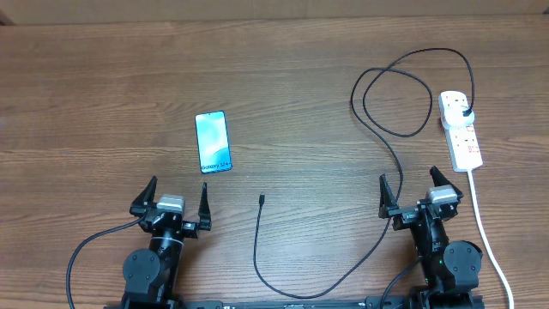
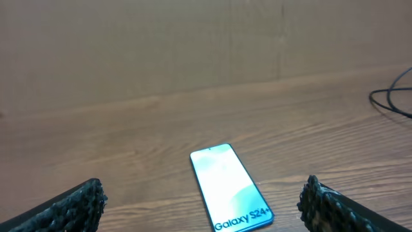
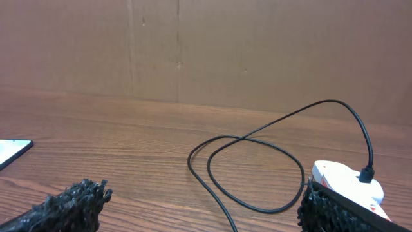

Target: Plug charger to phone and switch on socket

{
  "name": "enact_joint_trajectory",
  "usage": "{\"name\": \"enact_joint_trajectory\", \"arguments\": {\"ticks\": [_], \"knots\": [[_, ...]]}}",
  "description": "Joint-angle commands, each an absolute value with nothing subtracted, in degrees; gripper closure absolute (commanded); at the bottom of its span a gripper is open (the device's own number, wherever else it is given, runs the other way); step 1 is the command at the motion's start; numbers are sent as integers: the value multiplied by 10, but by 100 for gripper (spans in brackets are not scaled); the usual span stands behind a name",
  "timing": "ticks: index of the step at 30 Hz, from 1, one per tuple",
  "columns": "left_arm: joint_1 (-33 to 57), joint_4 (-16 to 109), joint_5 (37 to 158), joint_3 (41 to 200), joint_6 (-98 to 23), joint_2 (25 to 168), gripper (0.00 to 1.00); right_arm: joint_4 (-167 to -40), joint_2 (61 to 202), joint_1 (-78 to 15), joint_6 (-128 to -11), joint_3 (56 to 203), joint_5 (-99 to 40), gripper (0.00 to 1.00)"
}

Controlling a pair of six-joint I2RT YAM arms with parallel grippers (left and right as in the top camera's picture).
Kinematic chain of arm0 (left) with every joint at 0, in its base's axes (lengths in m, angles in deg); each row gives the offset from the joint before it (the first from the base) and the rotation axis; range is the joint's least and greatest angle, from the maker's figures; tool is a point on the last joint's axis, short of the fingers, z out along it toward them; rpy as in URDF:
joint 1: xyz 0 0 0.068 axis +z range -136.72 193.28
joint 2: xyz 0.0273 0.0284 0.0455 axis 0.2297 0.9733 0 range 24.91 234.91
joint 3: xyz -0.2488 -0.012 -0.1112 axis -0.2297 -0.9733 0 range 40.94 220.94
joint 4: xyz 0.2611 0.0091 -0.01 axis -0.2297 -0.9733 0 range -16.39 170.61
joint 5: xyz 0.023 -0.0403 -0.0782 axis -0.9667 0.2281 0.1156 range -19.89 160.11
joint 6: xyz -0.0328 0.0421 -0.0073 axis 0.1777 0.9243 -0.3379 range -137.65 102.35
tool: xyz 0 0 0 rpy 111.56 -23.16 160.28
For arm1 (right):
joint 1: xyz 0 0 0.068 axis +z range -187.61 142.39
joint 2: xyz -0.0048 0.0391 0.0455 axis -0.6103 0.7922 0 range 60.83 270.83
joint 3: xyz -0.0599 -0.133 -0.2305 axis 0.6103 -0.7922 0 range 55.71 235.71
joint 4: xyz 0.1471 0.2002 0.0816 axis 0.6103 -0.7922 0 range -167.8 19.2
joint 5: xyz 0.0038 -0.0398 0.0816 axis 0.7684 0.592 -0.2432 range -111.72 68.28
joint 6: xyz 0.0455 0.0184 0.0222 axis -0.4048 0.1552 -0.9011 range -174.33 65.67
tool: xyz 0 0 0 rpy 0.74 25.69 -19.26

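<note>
Charger tip (image 1: 262, 199) lies off the near-right corner of the phone (image 1: 214, 142), whose long axis points away from the closer left gripper (image 1: 178, 190), spread wide, empty.

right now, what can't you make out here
Socket switches: overhead, too small to read on or off; right wrist, partly behind the jaws of the right gripper, cut by the edge.
Charger tip: overhead, too small to tell its type.
Phone port: overhead and left wrist, too small to find.
</note>
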State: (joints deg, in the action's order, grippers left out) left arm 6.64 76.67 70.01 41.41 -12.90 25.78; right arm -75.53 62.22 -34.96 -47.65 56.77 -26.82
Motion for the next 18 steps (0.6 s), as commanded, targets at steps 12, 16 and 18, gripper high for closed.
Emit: {"name": "enact_joint_trajectory", "arguments": {"ticks": [12,16,18], "knots": [[69,770,655,412,-75,253,0,-752,624,-347,-474,562,-268,0],[69,791,685,416,-92,252,0,-752,624,-347,-474,562,-268,0],[69,765,722,433,-121,253,1,-752,624,-347,-474,562,-268,0]]}}
